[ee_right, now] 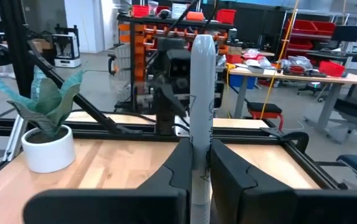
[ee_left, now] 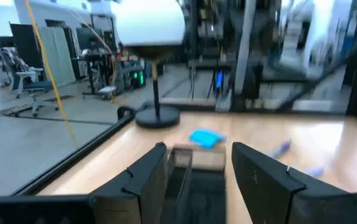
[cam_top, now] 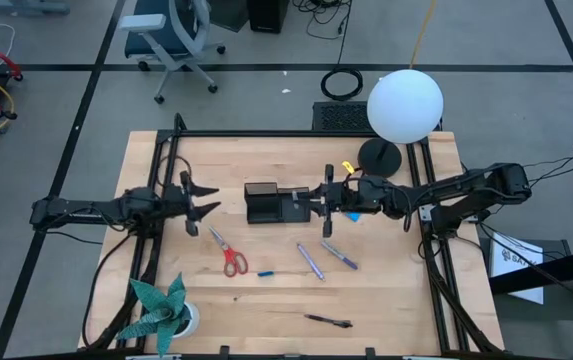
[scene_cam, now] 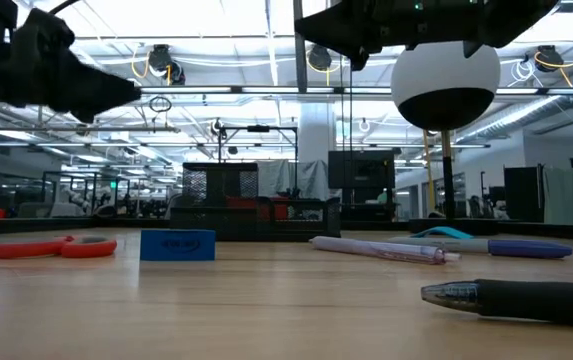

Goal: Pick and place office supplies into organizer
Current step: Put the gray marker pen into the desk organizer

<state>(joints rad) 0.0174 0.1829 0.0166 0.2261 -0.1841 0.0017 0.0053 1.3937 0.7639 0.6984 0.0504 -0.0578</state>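
Observation:
The black organizer (cam_top: 269, 203) sits mid-table. My right gripper (cam_top: 326, 200) hovers just right of it, shut on a silver pen (cam_top: 328, 180), with the blue notepad (cam_top: 352, 214) on the table beneath its wrist. My left gripper (cam_top: 206, 200) is open, left of the organizer and clear of it; its wrist view shows the organizer (ee_left: 190, 171) between its fingers but farther off. Red-handled scissors (cam_top: 229, 253), a tiny blue piece (cam_top: 266, 272), a purple pen (cam_top: 311, 261), a blue pen (cam_top: 339, 255) and a dark pen (cam_top: 328, 321) lie flat on the table. My right gripper pinches the silver pen near the middle of its shaft (ee_right: 202, 140) between its two fingers. The fingers (ee_right: 181, 163) reach in level from the table's right side and lie across the pen. The pen is lifted clear, standing upright.
A lamp with a white globe (cam_top: 404, 104) and a round black base (cam_top: 379, 155) stands far right, next to a small yellow item (cam_top: 347, 167). A teal paper plant in a white pot (cam_top: 162, 310) fills the near left corner. Bare wood lies around the pens.

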